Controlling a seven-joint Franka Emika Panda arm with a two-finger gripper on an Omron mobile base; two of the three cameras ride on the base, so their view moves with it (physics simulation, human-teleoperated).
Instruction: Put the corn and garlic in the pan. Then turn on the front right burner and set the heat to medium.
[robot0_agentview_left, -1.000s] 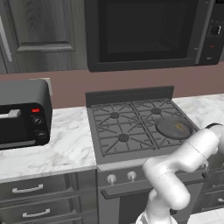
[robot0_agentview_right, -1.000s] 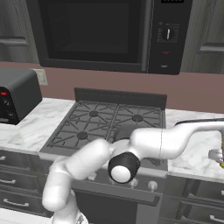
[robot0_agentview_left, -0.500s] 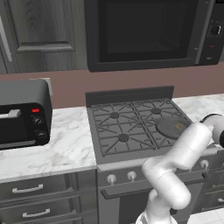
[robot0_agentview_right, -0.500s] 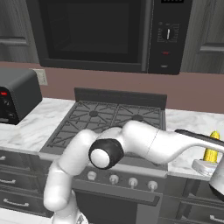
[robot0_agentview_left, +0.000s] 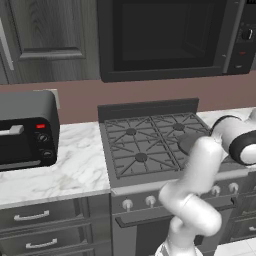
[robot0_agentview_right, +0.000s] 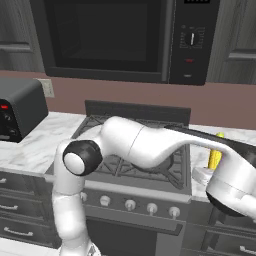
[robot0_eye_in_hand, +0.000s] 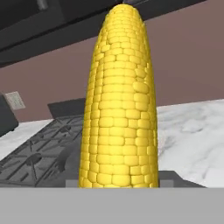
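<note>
The corn (robot0_eye_in_hand: 119, 109) is a bright yellow cob standing upright right in front of the hand camera. My gripper (robot0_eye_in_hand: 119, 181) is shut on its lower end, with a grey fingertip showing on each side. In the right base view the corn (robot0_agentview_right: 215, 154) rises from my gripper (robot0_agentview_right: 214, 172) over the counter just right of the stove. The pan (robot0_agentview_left: 191, 143) sits on the front right burner, partly behind my arm. Its long handle (robot0_agentview_right: 225, 141) points toward the front, slightly right. The garlic is out of view.
A black toaster oven (robot0_agentview_left: 25, 129) stands on the marble counter (robot0_agentview_left: 75, 172) left of the stove. A microwave (robot0_agentview_left: 170, 35) hangs above the burners. Silver knobs (robot0_agentview_right: 130, 204) line the stove front. My white arm (robot0_agentview_right: 145, 145) stretches across the stove's front half.
The corn was on the counter at the far right. It has since been lifted and carried left toward the stove, and it now stands upright in my gripper.
</note>
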